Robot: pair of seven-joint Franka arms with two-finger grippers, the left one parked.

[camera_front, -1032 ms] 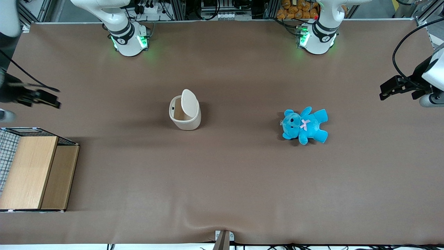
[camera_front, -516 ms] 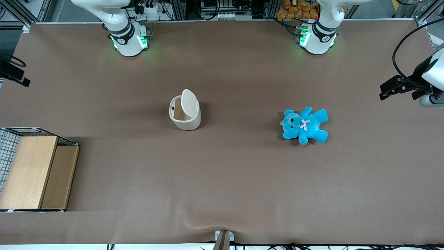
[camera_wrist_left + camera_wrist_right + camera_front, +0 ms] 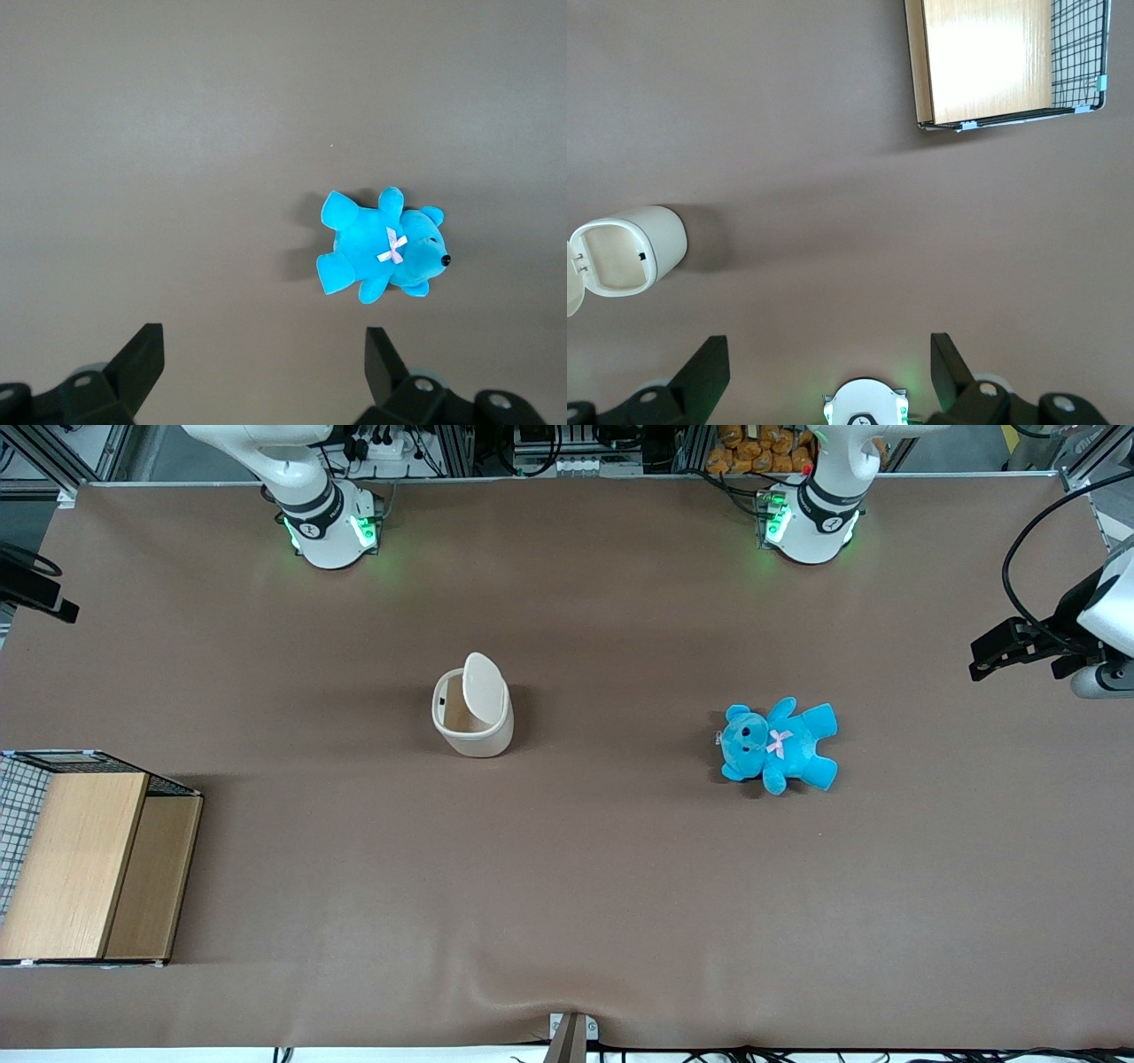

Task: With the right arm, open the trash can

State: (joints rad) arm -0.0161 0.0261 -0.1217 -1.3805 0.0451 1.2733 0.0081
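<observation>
The gripper [image 3: 824,372] hangs high over the table, jaws spread wide, holding nothing, well apart from the open-lidded trash can [image 3: 629,251].

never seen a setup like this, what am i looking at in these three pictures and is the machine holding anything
Two white robot arms are bolted to a brown table. One picture looks down on the whole table; the other two come from small cameras on the arms' wrists. In the middle stands a small cream trash can with its lid flipped up, so the tan inside shows. Toward the parked arm's end lies a blue teddy bear; toward the working arm's end sits a wooden box with wire mesh. The working right arm's gripper hangs high above the table, away from the can, jaws open and holding nothing.
</observation>
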